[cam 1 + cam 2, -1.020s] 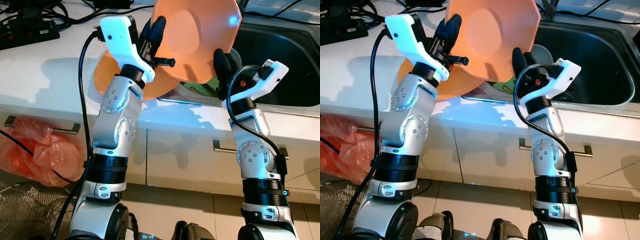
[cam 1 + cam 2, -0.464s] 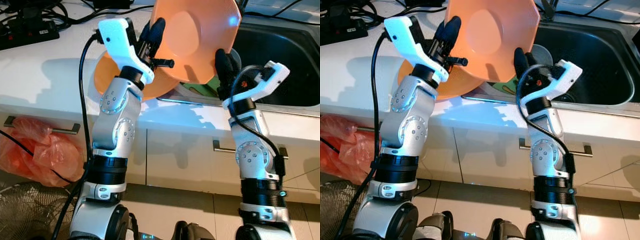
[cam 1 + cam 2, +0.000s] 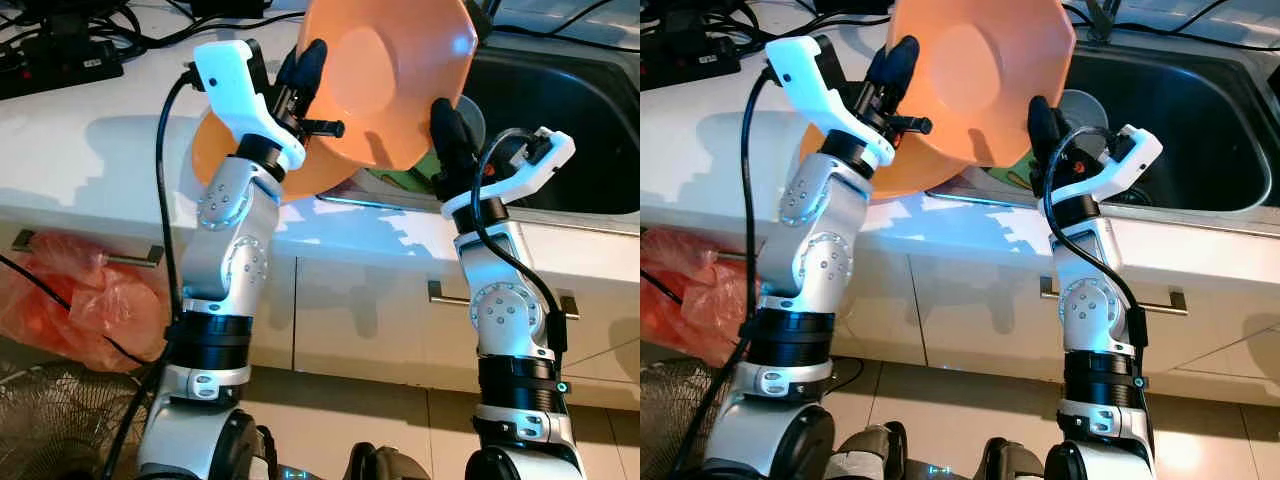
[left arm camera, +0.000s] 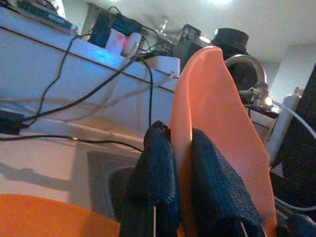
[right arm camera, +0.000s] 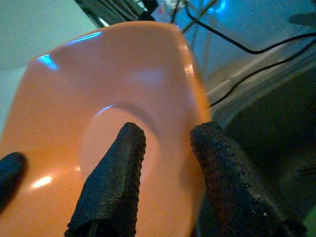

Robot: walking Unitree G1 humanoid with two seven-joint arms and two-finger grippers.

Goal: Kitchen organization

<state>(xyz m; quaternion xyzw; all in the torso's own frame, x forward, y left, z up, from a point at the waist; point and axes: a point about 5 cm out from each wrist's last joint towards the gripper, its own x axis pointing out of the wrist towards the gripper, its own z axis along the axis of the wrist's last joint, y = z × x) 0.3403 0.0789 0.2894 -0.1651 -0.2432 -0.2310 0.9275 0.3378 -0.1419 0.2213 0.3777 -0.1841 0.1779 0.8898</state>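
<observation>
An orange plate [image 3: 390, 80] is held up on edge above the counter, its inner face facing me. My left gripper [image 3: 305, 70] is shut on the plate's left rim; in the left wrist view its fingers [image 4: 158, 168] pinch the thin edge of the plate [image 4: 217, 123]. My right gripper [image 3: 445, 125] is at the plate's lower right rim. In the right wrist view its fingers [image 5: 118, 168] stand apart, open, straddling the edge of the plate [image 5: 113, 84]. A second orange plate [image 3: 215, 140] lies flat on the white counter [image 3: 90, 140] under the left arm.
A dark steel sink [image 3: 570, 100] with a tap lies to the right, and something green [image 3: 400, 181] sits at its near edge. A black power strip [image 3: 60, 62] and cables lie at the counter's back left. Below are cabinet drawers, a red plastic bag [image 3: 70, 300] and a fan grille [image 3: 50, 420].
The right arm has turned slightly and its fingers sit at about the same place on the plate's rim. The left gripper keeps the same hold, and the plate has barely shifted.
</observation>
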